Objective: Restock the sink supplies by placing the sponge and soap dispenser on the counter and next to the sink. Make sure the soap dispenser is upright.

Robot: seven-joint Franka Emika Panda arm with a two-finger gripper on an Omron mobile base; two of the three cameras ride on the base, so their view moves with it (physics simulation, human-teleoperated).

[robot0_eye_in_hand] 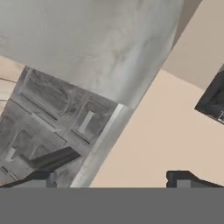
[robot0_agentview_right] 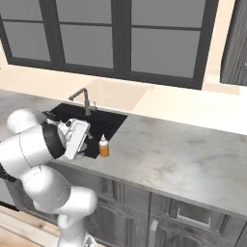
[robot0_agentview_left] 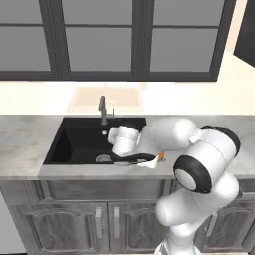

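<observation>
We look onto a wide window [robot0_agentview_left: 107,40] with dark frames and grey panes, set in a cream wall [robot0_agentview_right: 169,103]. Below run dark grey panelled cabinets [robot0_agentview_left: 74,219] (pale handles on the doors), and a strip of light wooden floor [robot0_agentview_right: 19,226].

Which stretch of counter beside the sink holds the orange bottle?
The counter right of the sink; the orange bottle stands upright at its sink-side edge.
</observation>
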